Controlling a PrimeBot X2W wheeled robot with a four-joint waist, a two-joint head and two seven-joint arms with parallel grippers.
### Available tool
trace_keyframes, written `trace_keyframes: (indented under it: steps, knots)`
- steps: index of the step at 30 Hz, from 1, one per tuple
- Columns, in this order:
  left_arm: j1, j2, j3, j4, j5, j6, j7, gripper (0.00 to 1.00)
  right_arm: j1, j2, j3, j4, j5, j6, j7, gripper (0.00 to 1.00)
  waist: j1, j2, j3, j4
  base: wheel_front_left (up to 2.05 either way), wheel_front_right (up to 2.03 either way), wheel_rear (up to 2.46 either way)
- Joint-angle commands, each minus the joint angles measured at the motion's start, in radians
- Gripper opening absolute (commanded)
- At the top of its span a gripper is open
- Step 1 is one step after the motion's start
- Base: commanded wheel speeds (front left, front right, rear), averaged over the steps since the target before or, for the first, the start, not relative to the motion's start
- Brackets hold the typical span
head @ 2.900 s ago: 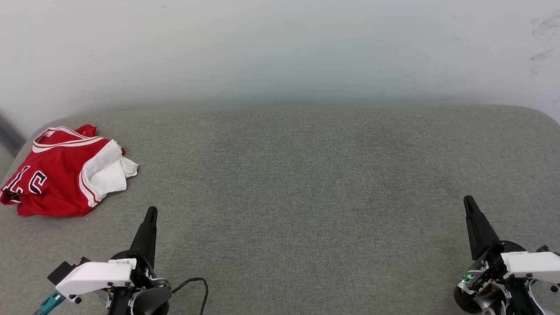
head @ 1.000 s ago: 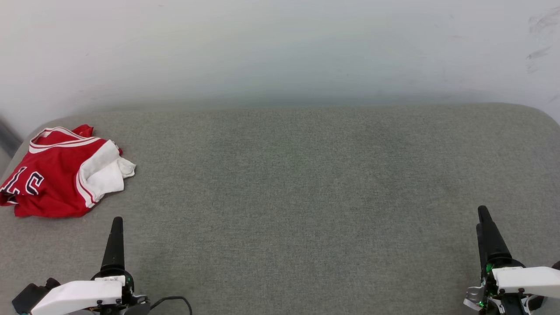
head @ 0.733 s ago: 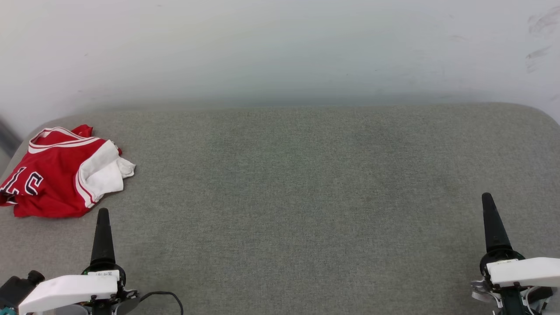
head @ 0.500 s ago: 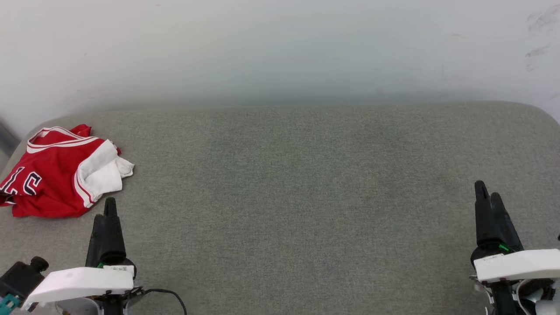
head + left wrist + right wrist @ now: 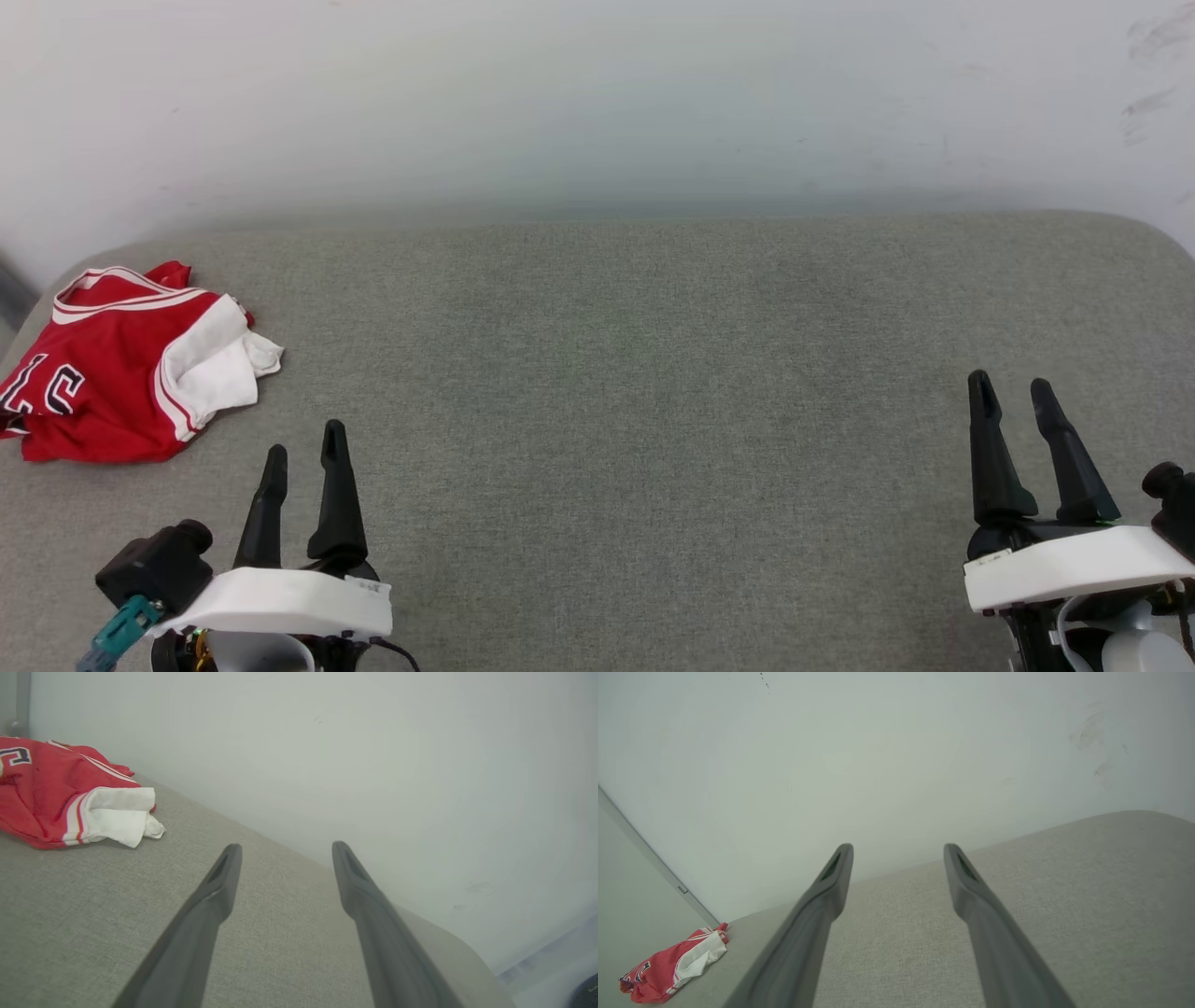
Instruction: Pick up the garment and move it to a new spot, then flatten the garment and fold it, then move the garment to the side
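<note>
Left claw (image 5: 304, 441), right claw (image 5: 1010, 383) gape over grey cushion (image 5: 616, 392) below white wall (image 5: 597, 103).

Your garment (image 5: 121, 373) lies on the cushion (image 5: 607, 373) at its left end; left gripper (image 5: 304, 441) nearer you, right gripper (image 5: 1010, 383) well apart rightward.

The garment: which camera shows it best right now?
Head view: the garment lies bunched at the left end of the grey surface, nearly whole, from above and unobstructed. Left wrist view is closer but crops it; right wrist view shows it small in a corner.
</note>
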Motion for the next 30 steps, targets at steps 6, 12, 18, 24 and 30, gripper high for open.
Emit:
trace_keyframes:
  steps: [6, 12, 18, 24, 30]
  knots:
    - [-0.004, 0.052, -0.084, -0.009, 0.134, 0.079, -0.024, 1.00, 0.003, -0.002, -0.001, 0.001, -0.117, 0.000, -0.024, 1.00, 0.0000, -0.0001, 0.000, -0.003, 0.00, 0.00, 0.00]
    - [-0.009, 0.100, -0.174, -0.022, 0.191, 0.156, -0.040, 1.00, 0.007, -0.002, -0.004, 0.010, -0.204, 0.000, -0.040, 1.00, 0.0000, -0.0001, 0.002, -0.006, 0.00, 0.00, 0.00]
    - [-0.026, 0.139, -0.259, -0.040, 0.249, 0.215, -0.054, 1.00, 0.007, -0.002, 0.004, -0.001, -0.297, 0.000, -0.056, 1.00, 0.0000, -0.0001, 0.006, -0.007, 0.00, 0.00, 0.00]
    - [-0.039, 0.172, -0.336, -0.034, 0.292, 0.250, -0.070, 1.00, 0.012, -0.002, 0.009, -0.007, -0.374, 0.000, -0.070, 1.00, 0.0000, -0.0001, 0.011, -0.009, 0.00, 0.00, 0.00]
    - [-0.045, 0.191, -0.383, -0.029, 0.332, 0.286, -0.084, 1.00, 0.013, -0.002, 0.020, -0.026, -0.429, 0.000, -0.084, 1.00, 0.0000, -0.0001, 0.014, -0.012, 0.00, 0.00, 0.00]
